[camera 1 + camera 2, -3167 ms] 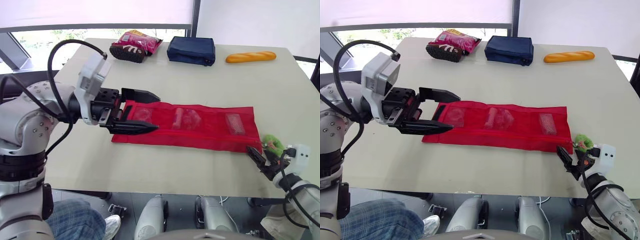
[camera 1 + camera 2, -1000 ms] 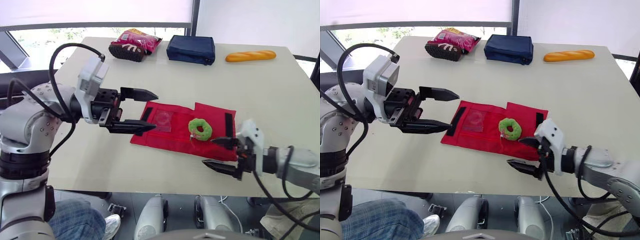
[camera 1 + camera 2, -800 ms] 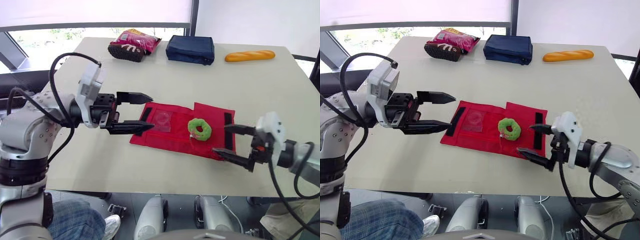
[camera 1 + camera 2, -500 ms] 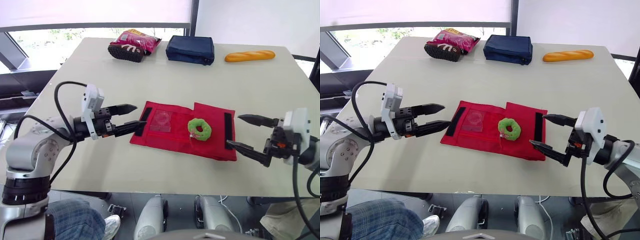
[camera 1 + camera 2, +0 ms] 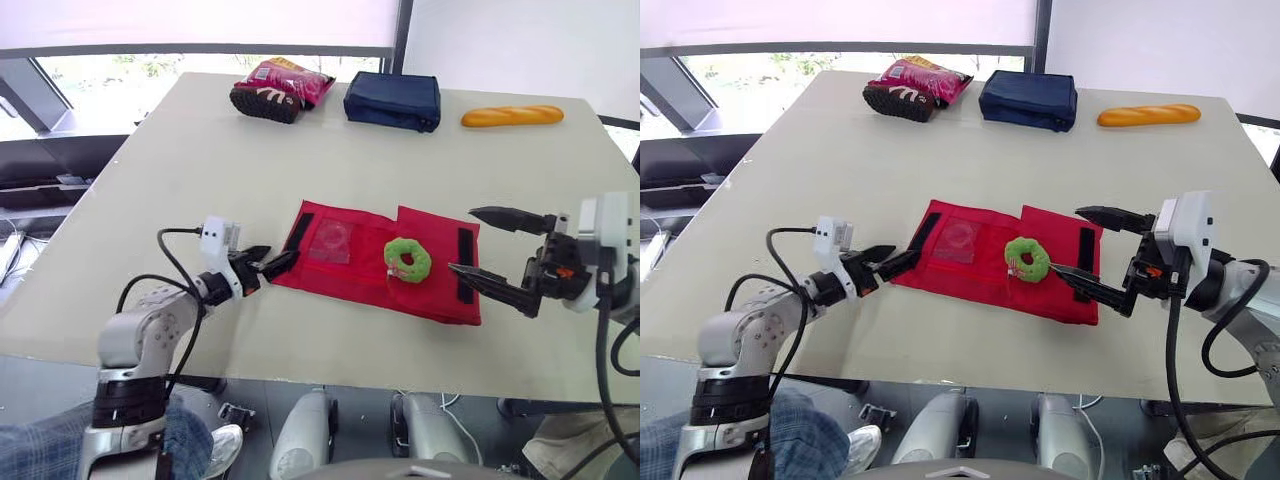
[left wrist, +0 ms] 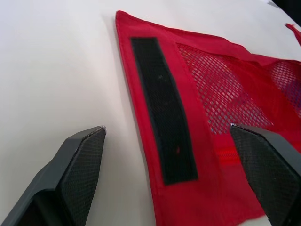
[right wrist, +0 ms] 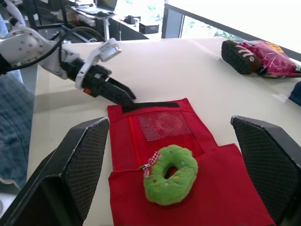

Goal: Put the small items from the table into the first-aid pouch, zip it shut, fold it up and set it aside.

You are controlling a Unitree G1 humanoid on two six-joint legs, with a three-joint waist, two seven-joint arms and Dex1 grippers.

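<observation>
The red first-aid pouch [image 5: 345, 262] lies partly folded in the middle of the table, with a black Velcro strip [image 5: 297, 233] at its left end and another on the right flap. A green plush ring [image 5: 407, 258] rests on top of it by the flap's edge. My left gripper [image 5: 272, 261] is low on the table, open, its tips at the pouch's left end; in the left wrist view the Velcro strip [image 6: 162, 108] lies between its fingers [image 6: 82, 160]. My right gripper [image 5: 462, 240] is open at the pouch's right end, holding nothing, one finger over the flap.
Along the far edge lie a pink and dark snack bag [image 5: 280, 88], a navy pouch [image 5: 392, 100] and a baguette [image 5: 512, 115]. A person's leg in jeans [image 5: 190, 440] shows below the near table edge at the left.
The long flat pouch is now folded over, with the plush ring on top. Over the last half second my left arm dropped low to the table. My right gripper edged in over the flap.
</observation>
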